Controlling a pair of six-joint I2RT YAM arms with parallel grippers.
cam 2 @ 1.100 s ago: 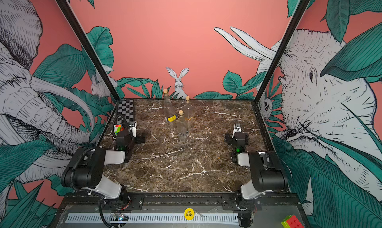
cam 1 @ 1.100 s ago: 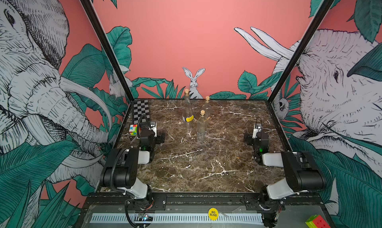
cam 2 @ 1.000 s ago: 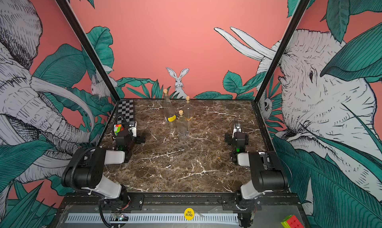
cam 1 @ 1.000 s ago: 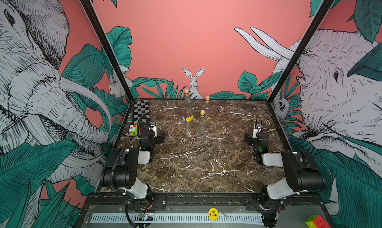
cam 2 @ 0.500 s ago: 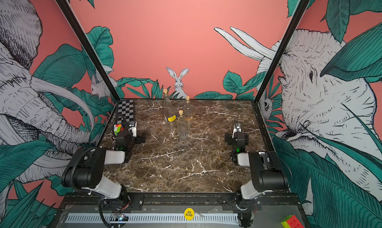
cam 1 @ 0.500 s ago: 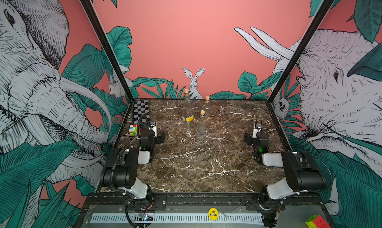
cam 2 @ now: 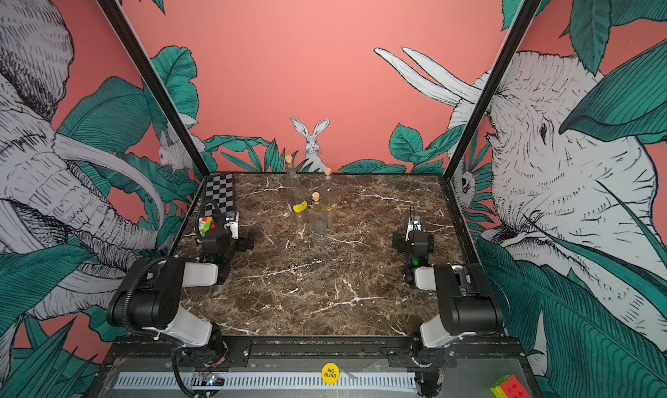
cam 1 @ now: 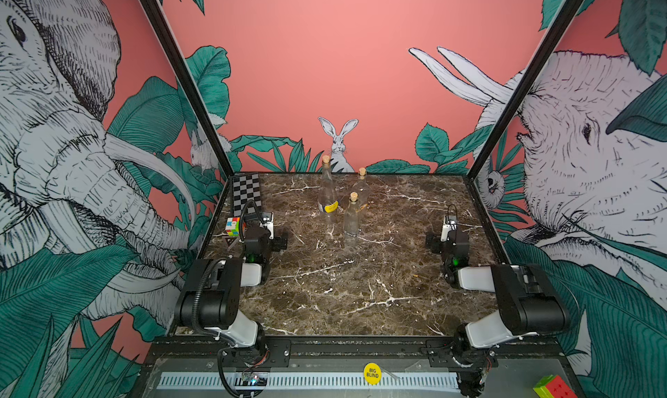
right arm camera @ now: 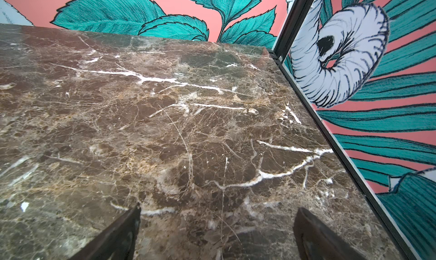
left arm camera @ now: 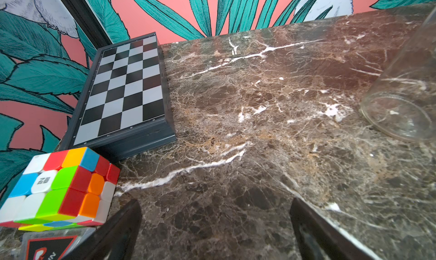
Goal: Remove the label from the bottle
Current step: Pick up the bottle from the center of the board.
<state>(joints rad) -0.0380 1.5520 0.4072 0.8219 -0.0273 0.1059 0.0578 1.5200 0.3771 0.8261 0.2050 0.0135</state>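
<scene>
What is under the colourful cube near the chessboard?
The cube rests on a small stand with a black and red mark. The cube covers most of it, so its shape is unclear.

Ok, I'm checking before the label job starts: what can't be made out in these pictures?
- Yellow label: print too small in both top views.
- Back bottle: partly overlapped by the front bottle in both top views; any label unclear.
- Glass base, left wrist view: rest cut off by the edge; which bottle, cannot tell.
- Right wrist view: no bottle shows.
</scene>
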